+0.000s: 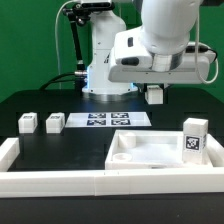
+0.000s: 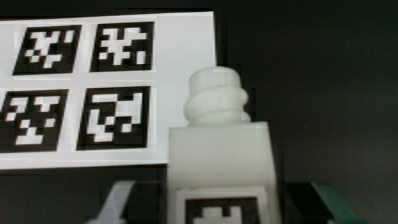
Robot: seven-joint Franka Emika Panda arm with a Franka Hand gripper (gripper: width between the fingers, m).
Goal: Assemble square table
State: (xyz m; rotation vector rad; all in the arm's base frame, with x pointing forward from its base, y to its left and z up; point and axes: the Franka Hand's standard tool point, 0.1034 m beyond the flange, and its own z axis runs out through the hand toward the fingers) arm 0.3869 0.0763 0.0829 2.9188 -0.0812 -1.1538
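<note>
My gripper (image 1: 155,96) is shut on a white table leg (image 1: 156,94) and holds it in the air above the back of the table. In the wrist view the leg (image 2: 221,150) sits between the gripper's (image 2: 222,206) two fingers, threaded tip pointing away, tag facing the camera. The square tabletop (image 1: 135,158) lies at the front, towards the exterior view's right, rim up. Another tagged leg (image 1: 195,138) stands at its right side. Two more legs (image 1: 27,123) (image 1: 54,123) lie at the exterior view's left.
The marker board (image 1: 105,120) lies mid-table below and left of the held leg; it also shows in the wrist view (image 2: 107,85). White border bars (image 1: 60,183) run along the front and left edges. The robot base (image 1: 105,60) stands behind.
</note>
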